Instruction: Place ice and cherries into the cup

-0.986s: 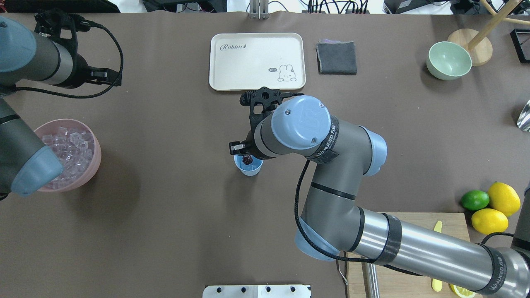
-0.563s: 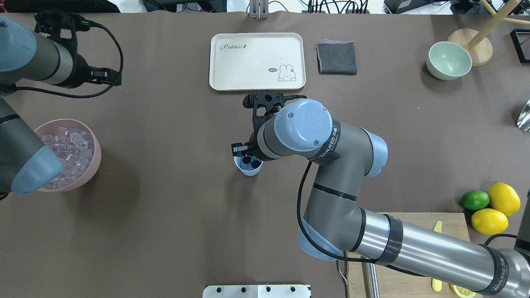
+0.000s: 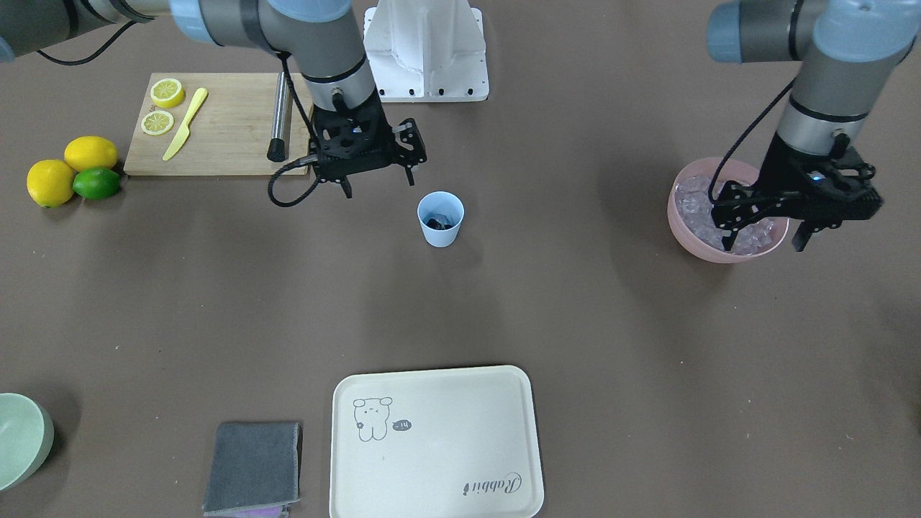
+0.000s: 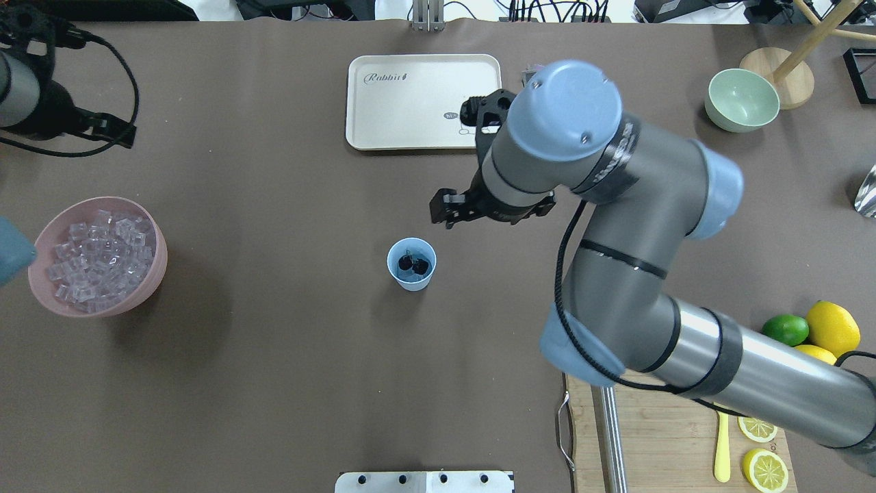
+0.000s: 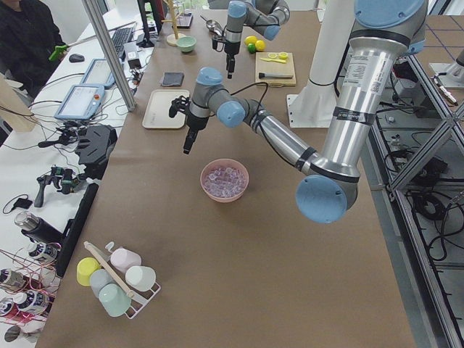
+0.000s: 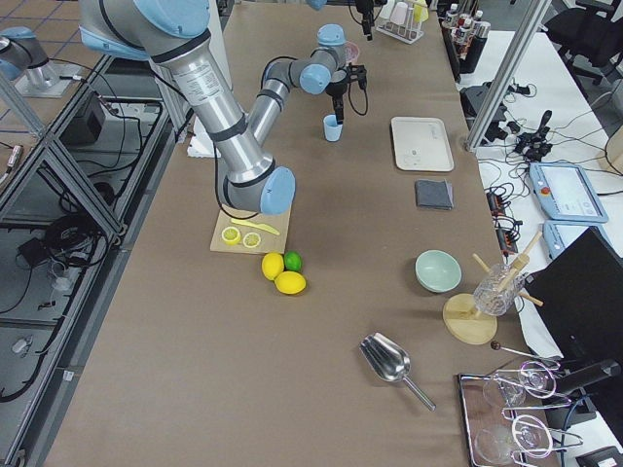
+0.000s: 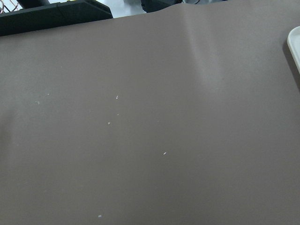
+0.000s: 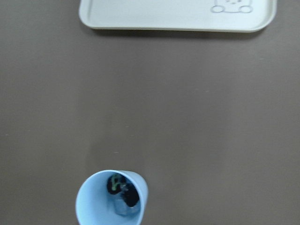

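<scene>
Cherries (image 4: 413, 263) sit inside the blue cup (image 4: 410, 282) at mid-frame. Right gripper (image 3: 380, 184) hangs near it, jaws wide, empty. Left gripper (image 3: 763, 243) hangs spread and empty near the ice (image 4: 102, 250) in the pink bowl (image 4: 161, 255), far left overhead. Those cubes look hard and slick: pinch 1 across flat faces.

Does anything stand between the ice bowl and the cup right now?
Nothing visible does. Only bare table lies between the pink bowl holding the ice and the cup. The right gripper, open, hangs off to the cup's right, not over it.
</scene>
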Controlling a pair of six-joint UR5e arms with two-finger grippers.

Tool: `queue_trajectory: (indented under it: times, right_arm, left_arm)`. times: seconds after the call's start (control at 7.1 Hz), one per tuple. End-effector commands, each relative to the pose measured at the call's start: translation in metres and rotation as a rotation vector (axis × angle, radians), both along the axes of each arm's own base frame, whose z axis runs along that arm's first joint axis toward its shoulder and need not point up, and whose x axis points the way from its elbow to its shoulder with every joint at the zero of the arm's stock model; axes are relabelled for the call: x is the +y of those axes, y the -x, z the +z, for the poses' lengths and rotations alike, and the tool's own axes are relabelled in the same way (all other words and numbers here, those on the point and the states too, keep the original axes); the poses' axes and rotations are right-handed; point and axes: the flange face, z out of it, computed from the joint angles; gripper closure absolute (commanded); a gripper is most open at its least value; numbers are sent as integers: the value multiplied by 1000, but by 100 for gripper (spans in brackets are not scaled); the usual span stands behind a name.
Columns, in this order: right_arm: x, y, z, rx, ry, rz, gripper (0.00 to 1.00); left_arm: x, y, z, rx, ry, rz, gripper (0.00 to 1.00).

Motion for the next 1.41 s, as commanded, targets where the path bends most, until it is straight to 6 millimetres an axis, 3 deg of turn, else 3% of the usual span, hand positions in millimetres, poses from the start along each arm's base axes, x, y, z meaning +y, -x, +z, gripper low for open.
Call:
queue_trajectory:
  times: [0.0,0.14,0.28,0.42,0.56,0.7,0.85,0.99,1.13,1.27]
  right_arm:
    - [-43,-142,70,160,-2,-55,0]
    - [-64,-210,130,171,-9,-129,0]
    - [-85,-298,193,131,0,-179,0]
    - [-88,-363,264,110,33,-203,0]
    - [-96,-414,312,119,51,-201,0]
    - [-99,-458,361,131,69,-210,0]
    - [-95,-501,413,121,76,-241,0]
    - [-80,-524,443,112,114,-225,0]
    - [-55,-530,474,104,159,-211,0]
    - [-39,-530,492,104,164,-203,0]
  left_arm:
    - [-4,140,70,-49,-15,74,2]
    - [-7,196,99,42,27,81,2]
    - [-6,242,126,48,53,84,2]
    - [-3,263,153,40,101,85,2]
    - [9,274,180,56,148,72,2]
    - [12,279,195,61,170,63,2]
    - [17,281,204,73,184,61,2]
    - [23,280,212,84,194,63,2]
    - [46,278,233,79,172,79,2]
    - [61,277,245,75,132,80,2]
